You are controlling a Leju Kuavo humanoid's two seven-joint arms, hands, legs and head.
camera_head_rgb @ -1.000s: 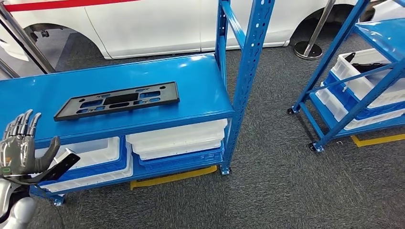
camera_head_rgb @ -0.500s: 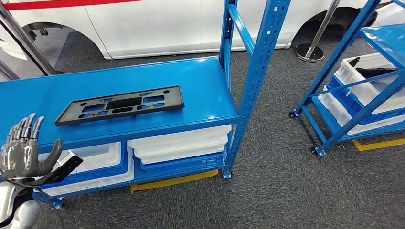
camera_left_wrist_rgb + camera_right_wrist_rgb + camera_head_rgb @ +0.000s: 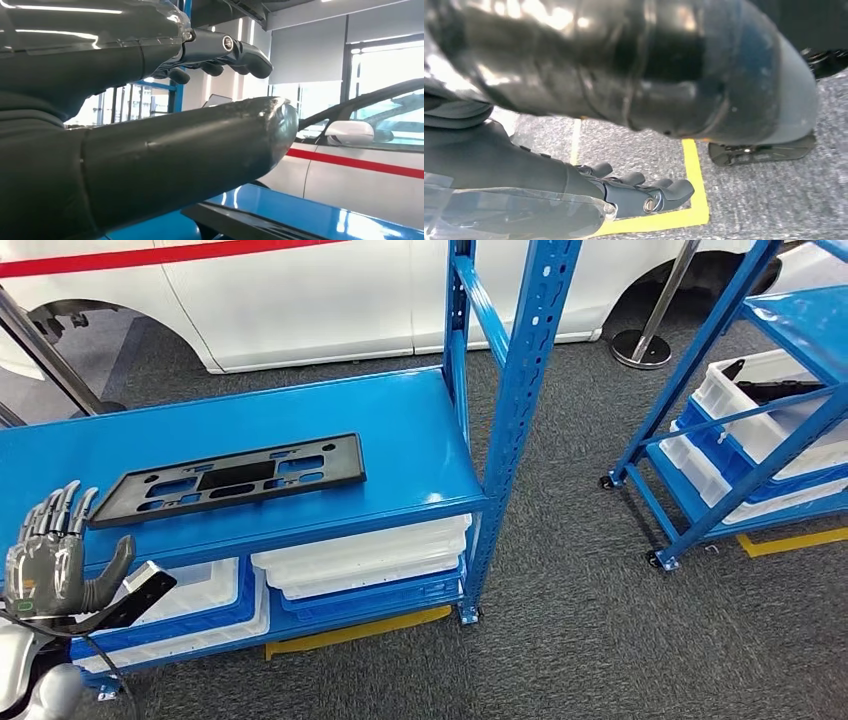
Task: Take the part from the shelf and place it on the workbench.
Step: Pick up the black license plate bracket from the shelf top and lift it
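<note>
At the left of the head view, the robot's left hand is raised in front of the shelf's front edge, its fingers straight and slightly spread, the thumb out to the side, with nothing in its hold. Just to its right the part, a flat black rectangular panel with cut-outs, lies flat on the blue upper deck of the shelf, apart from the hand. Below the deck sit white bins stacked on the lower level. Farther right stands a second blue rack on casters, holding more white bins. The right hand hangs over grey carpet with yellow tape, fingers loosely extended and holding nothing.
</note>
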